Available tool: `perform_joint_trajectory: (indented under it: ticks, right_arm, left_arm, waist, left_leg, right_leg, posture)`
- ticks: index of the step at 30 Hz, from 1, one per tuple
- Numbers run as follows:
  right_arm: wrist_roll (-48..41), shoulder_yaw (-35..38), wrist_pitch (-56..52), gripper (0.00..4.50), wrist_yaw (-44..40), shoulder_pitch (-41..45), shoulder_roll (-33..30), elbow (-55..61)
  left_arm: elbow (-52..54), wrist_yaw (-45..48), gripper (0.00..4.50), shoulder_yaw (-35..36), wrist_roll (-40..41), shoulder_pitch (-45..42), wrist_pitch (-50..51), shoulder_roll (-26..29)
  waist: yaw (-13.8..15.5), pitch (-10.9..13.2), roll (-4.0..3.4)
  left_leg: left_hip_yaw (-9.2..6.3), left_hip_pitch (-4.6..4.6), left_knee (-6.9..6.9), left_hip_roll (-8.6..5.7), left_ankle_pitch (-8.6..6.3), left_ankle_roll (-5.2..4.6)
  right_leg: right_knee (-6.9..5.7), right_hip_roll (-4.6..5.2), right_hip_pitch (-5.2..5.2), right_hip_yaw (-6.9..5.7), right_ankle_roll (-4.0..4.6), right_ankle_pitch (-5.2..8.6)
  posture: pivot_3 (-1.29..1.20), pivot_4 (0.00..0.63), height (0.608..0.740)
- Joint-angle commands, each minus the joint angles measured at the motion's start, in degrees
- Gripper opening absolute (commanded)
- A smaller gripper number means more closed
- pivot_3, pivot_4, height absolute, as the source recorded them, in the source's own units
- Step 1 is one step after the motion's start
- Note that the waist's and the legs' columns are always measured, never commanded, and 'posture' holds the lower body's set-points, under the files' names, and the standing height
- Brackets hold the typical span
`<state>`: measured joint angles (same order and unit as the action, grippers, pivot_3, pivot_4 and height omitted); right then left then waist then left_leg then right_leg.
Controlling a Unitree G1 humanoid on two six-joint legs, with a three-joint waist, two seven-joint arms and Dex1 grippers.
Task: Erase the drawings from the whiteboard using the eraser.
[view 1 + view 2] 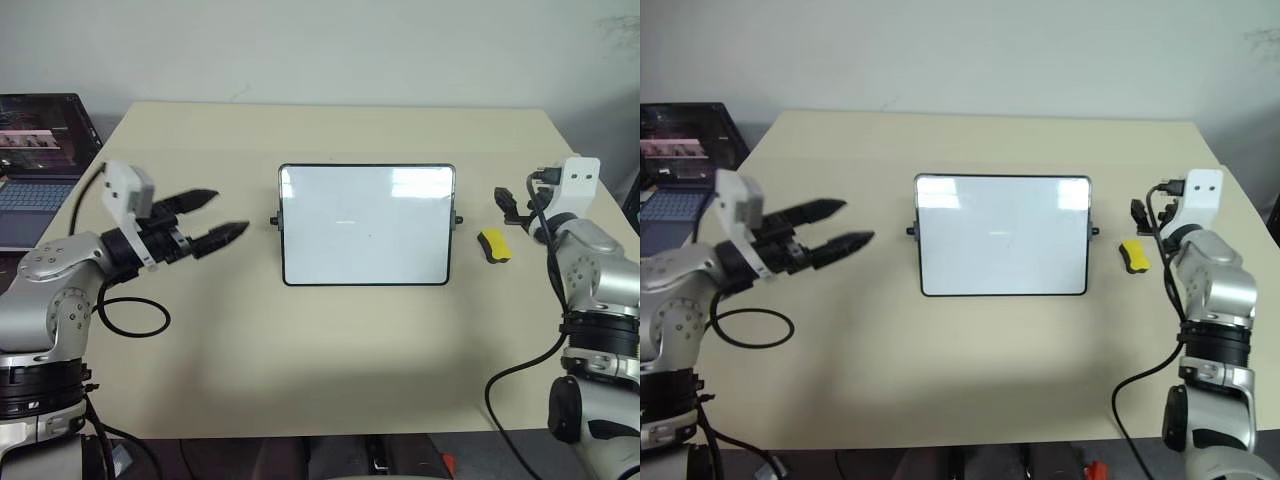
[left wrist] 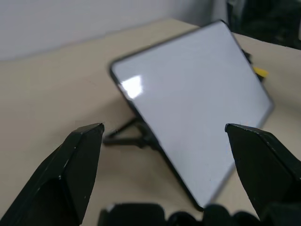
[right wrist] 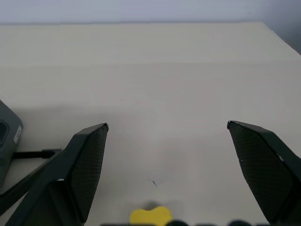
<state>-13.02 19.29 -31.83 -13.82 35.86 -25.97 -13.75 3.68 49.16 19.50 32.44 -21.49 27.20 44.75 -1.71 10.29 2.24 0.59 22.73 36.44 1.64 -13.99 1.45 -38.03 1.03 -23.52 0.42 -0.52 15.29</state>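
Observation:
The whiteboard stands tilted back on its black stand at the table's middle. Its face reads plain white apart from a faint short streak; no drawings are to be seen on it. The yellow eraser lies flat on the table just right of the board, free of any grip. My right gripper hovers open just above and beyond the eraser, nothing between its fingers. My left gripper is open to the board's left, pointing level toward the whiteboard and apart from it.
An open laptop sits off the table's left side. The beige table has bare room in front of and behind the board. Black cables loop beside my left arm, and another runs down near the right edge.

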Motion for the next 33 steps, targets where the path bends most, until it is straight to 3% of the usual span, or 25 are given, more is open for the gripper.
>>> perform_joint_trajectory:
  ticks: [1, 18, 33]
  right_arm:
    - [-1.5, 2.6, 5.3, 4.43, 0.4, -0.1, 0.4, -0.4]
    - [-3.2, 0.1, 20.9, 4.43, -3.3, -6.7, 7.2, -3.5]
    - [-2.4, -0.1, 28.4, 4.43, -2.1, -9.0, 9.6, -8.2]
  left_arm:
    - [-0.6, -6.0, 4.5, 3.8, -1.7, -1.6, -3.7, -1.4]
    - [-14.7, -27.5, 4.5, 5.4, -12.0, -1.0, -18.7, -14.0]
    - [-15.5, -32.6, 4.5, 4.5, -14.2, 2.9, -23.9, -19.8]
  waist:
    - [0.0, 0.0, 0.0]
    - [0.1, -0.1, -0.02]
    - [0.1, -0.1, -0.03]
  left_leg:
    - [-0.01, 0.01, 0.01, 0.01, 0.0, 0.0]
    - [0.01, 0.02, 0.3, 0.02, 0.0, 0.0]
    - [0.01, -0.01, 0.45, 0.01, 0.0, 0.0]
  right_leg:
    - [0.0, 0.0, 0.0, -0.01, 0.0, 0.0]
    - [-0.12, 0.04, 0.06, 0.02, -0.18, -0.15]
    - [-0.22, 0.05, 0.11, 0.03, -0.2, -0.2]
  posture:
    - [0.0, 0.15, 0.74]
    - [0.0, 0.15, 0.74]
    - [0.0, 0.15, 0.74]
